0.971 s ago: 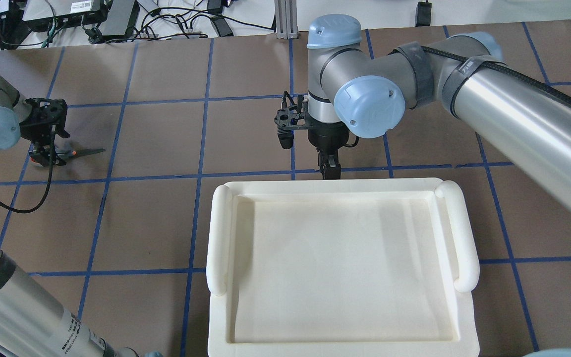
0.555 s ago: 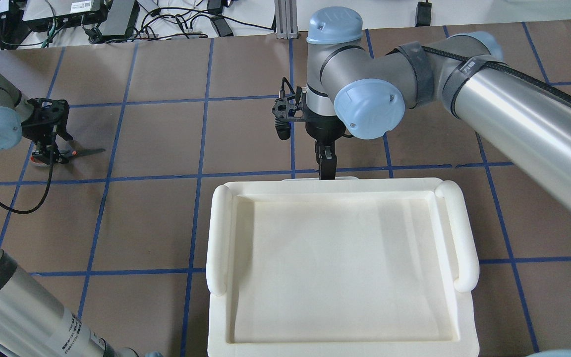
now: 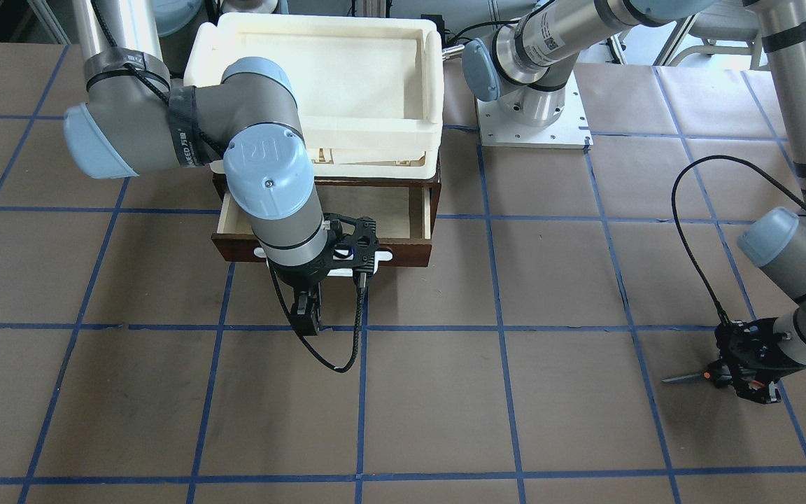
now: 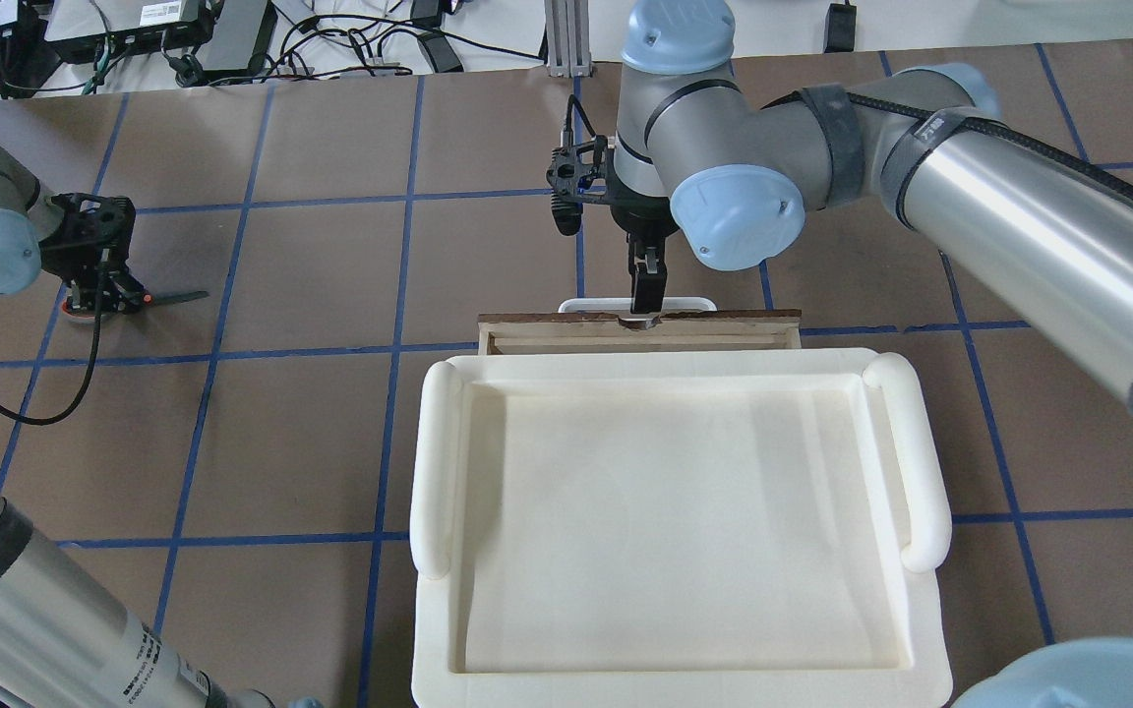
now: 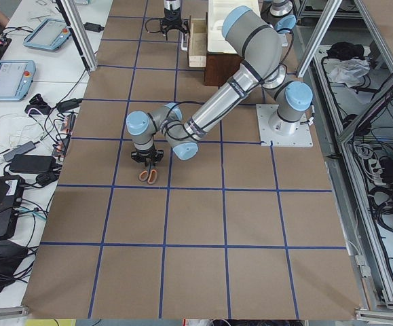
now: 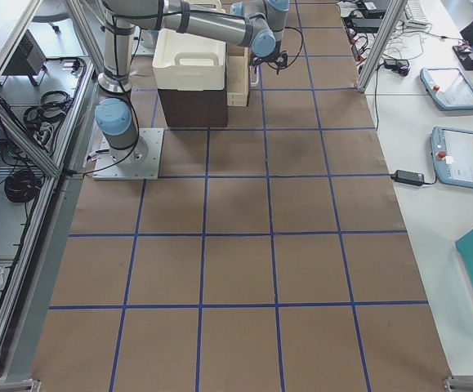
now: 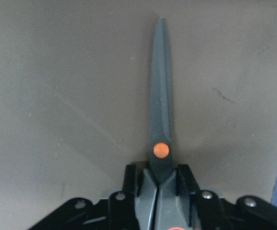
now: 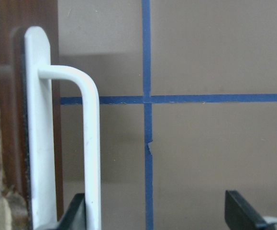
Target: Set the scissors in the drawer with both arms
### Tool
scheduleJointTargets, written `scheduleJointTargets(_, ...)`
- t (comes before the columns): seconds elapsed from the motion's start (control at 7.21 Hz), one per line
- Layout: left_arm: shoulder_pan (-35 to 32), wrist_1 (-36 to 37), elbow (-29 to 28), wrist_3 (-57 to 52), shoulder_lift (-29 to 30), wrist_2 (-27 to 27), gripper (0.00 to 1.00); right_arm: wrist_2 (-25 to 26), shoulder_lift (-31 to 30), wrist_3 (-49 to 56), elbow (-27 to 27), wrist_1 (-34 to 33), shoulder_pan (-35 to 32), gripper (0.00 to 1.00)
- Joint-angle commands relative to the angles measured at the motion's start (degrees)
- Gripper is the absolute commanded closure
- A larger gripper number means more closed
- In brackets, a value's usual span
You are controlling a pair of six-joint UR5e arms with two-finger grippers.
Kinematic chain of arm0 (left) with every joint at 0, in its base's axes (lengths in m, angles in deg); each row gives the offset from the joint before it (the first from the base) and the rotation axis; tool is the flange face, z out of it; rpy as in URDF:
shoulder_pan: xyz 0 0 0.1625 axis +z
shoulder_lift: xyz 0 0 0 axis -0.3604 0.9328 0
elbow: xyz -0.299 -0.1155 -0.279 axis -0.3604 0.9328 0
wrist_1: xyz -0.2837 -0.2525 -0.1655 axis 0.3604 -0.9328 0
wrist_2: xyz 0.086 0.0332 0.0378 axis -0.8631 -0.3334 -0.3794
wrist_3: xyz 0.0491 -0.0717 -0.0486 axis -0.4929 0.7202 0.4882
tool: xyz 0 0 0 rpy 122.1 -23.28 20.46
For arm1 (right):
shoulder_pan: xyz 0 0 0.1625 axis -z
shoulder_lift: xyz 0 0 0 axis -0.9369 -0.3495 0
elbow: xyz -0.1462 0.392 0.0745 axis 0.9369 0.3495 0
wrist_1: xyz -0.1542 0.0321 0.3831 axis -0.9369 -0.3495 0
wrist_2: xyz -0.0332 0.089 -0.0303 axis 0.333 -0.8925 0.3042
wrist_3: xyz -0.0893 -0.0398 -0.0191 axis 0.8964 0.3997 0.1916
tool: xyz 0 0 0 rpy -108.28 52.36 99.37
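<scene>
Overhead exterior: one scissors (image 4: 161,297), one drawer (image 4: 724,318).

Dark brown drawer (image 3: 403,253), white handle (image 8: 88,143); dark grey scissors (image 7: 160,86), orange pivot (image 7: 160,150); brown table (image 3: 445,392), blue grid.

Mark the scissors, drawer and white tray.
scissors (image 7: 160,115): left wrist view, blade above the orange pivot.
drawer (image 3: 413,253): front-facing view, dark front panel right of the handle.
tray (image 4: 434,472): overhead view, left rolled rim.
</scene>
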Motion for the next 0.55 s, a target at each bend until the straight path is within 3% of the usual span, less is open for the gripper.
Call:
scheduleJointTargets(0.0, 0.0, -0.1, 0.0, -0.3, -0.2, 0.1, 1.00, 0.2, 0.4, 0.1, 0.2, -5.0, 1.4, 0.00)
scheduleJointTargets(0.42, 0.0, -0.3, -0.1, -0.7, -1.9, 0.0, 1.00, 0.4, 0.7, 0.4, 0.2, -9.0, 1.5, 0.00)
